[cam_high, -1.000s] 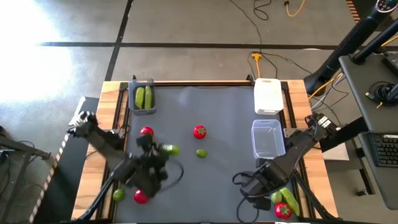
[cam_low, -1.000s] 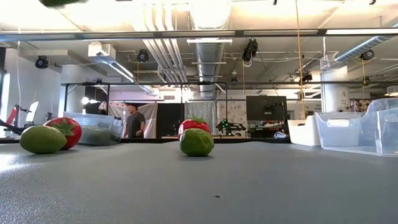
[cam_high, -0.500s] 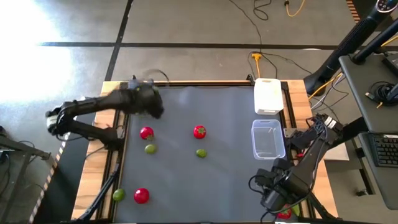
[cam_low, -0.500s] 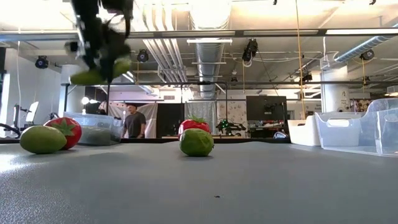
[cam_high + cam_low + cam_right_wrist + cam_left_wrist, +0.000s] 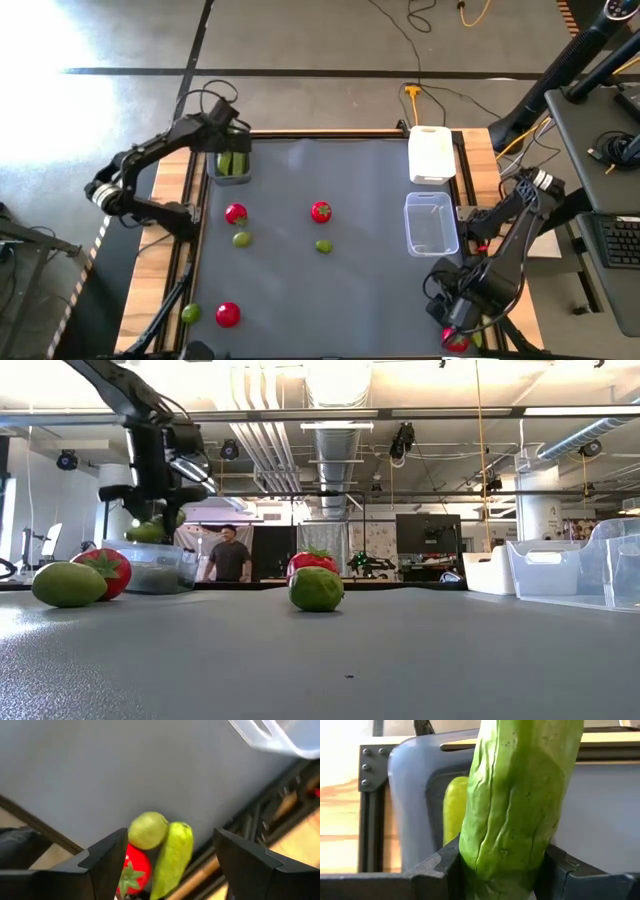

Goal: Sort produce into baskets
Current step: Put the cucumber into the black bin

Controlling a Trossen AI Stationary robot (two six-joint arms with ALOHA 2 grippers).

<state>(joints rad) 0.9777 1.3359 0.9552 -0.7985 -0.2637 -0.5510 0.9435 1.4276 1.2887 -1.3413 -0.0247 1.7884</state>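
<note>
The left gripper hangs over the dark grey basket at the desk's eleven o'clock corner, its fingers clamped across a green cucumber, which hangs just above another cucumber already lying in that basket. The piece looks like a light, stiff plastic toy with a ridged skin, so a hold across its middle, as here, should keep it from swinging, and it should drop in without harm. The right gripper hovers at the five o'clock corner with its fingers spread wide and empty above a tight cluster: a lime touching a second cucumber, with a tomato just beside them. These round pieces likely roll and slip when nudged; the cucumber is best taken across its narrow width, though the lime crowds it. The clear basket and white basket stand along the three o'clock edge. More tomatoes and limes lie loose near the desk's centre and toward seven o'clock.
</note>
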